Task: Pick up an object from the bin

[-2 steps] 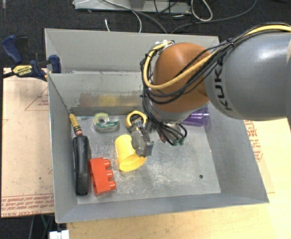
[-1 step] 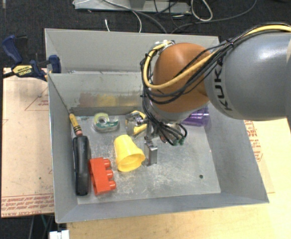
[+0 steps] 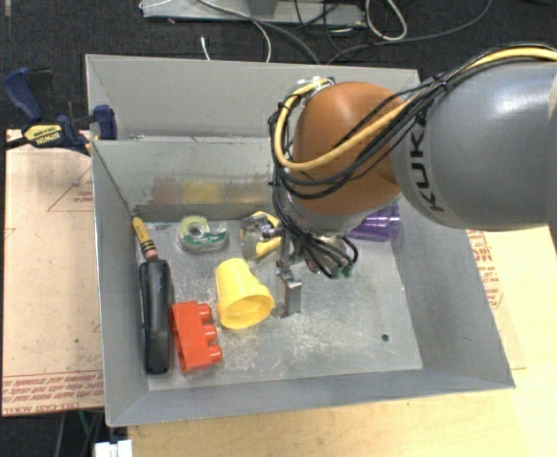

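Observation:
My gripper (image 3: 288,293) hangs low over the middle of the bin floor, under the arm's orange cover. A yellow plastic cup (image 3: 241,296) lies on its side just left of it, close to touching, its open mouth facing the front. A small metal and yellow object (image 3: 260,235) lies just behind the cup, partly under the wrist. Nothing can be seen held in the gripper.
A red toy block (image 3: 195,336) and a black-handled screwdriver (image 3: 154,314) lie along the left wall. A green tape dispenser (image 3: 202,234) sits near the back wall. A purple object (image 3: 380,225) peeks out behind the arm at the right. Bare floor lies at the front right.

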`<state>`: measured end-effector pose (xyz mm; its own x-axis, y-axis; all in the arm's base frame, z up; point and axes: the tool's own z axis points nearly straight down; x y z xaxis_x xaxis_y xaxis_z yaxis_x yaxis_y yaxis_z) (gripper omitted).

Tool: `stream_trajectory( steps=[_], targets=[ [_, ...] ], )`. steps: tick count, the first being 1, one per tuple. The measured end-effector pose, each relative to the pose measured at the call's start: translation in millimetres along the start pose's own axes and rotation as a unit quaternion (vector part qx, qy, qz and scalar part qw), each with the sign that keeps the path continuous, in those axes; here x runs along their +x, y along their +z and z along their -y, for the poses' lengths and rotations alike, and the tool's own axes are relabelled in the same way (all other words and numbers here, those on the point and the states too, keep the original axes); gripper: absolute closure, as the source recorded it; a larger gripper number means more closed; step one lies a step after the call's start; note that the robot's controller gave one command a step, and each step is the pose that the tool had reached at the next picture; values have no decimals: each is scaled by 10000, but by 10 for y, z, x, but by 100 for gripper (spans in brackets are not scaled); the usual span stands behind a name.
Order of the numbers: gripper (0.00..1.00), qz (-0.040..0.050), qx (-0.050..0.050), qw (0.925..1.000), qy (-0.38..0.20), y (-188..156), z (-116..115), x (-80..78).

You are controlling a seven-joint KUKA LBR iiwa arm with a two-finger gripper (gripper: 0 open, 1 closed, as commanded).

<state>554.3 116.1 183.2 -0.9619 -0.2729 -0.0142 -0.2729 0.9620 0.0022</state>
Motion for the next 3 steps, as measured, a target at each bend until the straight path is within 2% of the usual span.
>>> stream_trajectory(
  steps=[1, 2, 3],
  targets=[
    [0, 22, -1, 9988, 499, 364, -149, 143],
    [0, 31, -1, 9994, -357, 587, -67, -154],
    [0, 55, 0, 9965, -832, 666, -60, -176]
  ],
)
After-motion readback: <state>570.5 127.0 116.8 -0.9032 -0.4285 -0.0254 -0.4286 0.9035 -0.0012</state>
